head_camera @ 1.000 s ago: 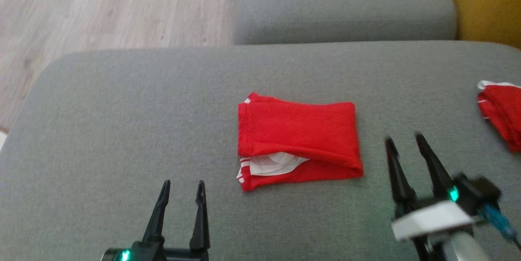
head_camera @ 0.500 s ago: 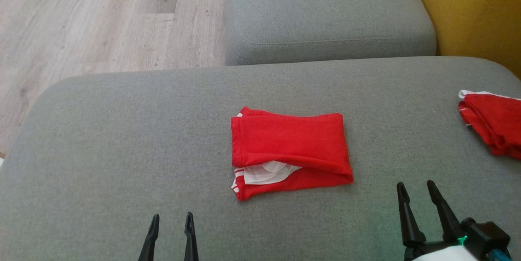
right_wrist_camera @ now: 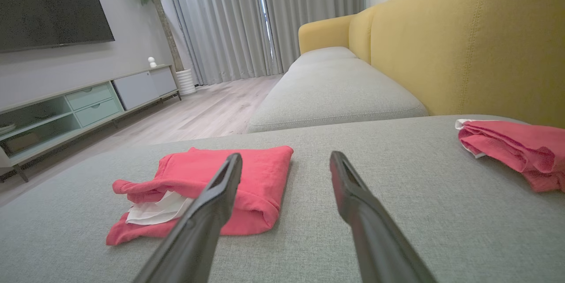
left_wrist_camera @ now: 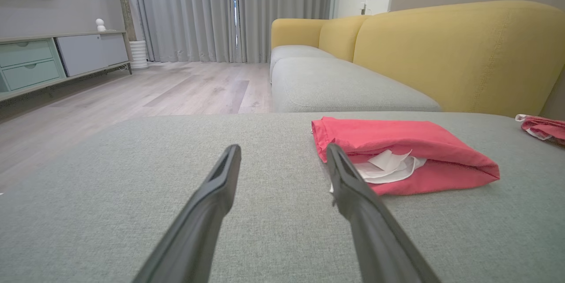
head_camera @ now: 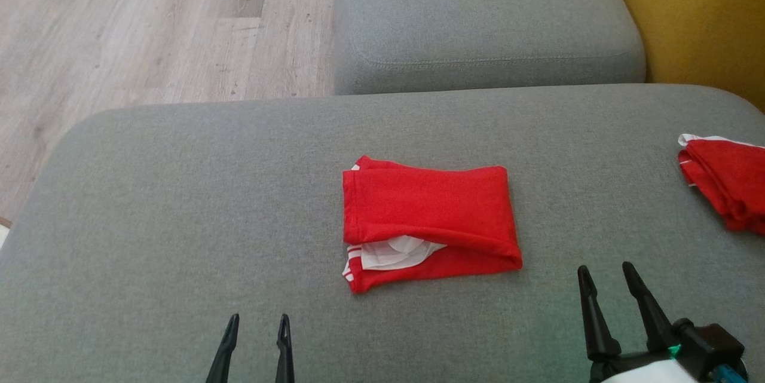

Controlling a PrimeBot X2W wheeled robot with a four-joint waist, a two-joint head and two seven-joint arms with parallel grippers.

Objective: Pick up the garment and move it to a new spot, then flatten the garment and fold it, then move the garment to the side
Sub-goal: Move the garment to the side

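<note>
Both grippers have drawn back toward the robot, though the head camera shifted as well. The right gripper (head_camera: 602, 269) stood beside the garment's right edge a second ago and now sits off to the right, level with its near right corner. The left gripper (head_camera: 257, 318) has pulled back too. Both are spread wide, hold nothing and stay clear of the cloth. The garment (head_camera: 427, 215) lies folded mid-cushion (head_camera: 179, 192), beyond and between them. Folding looks done, and moving it aside likely remains. A second red garment (head_camera: 726, 186) lies well apart at the right.
</note>
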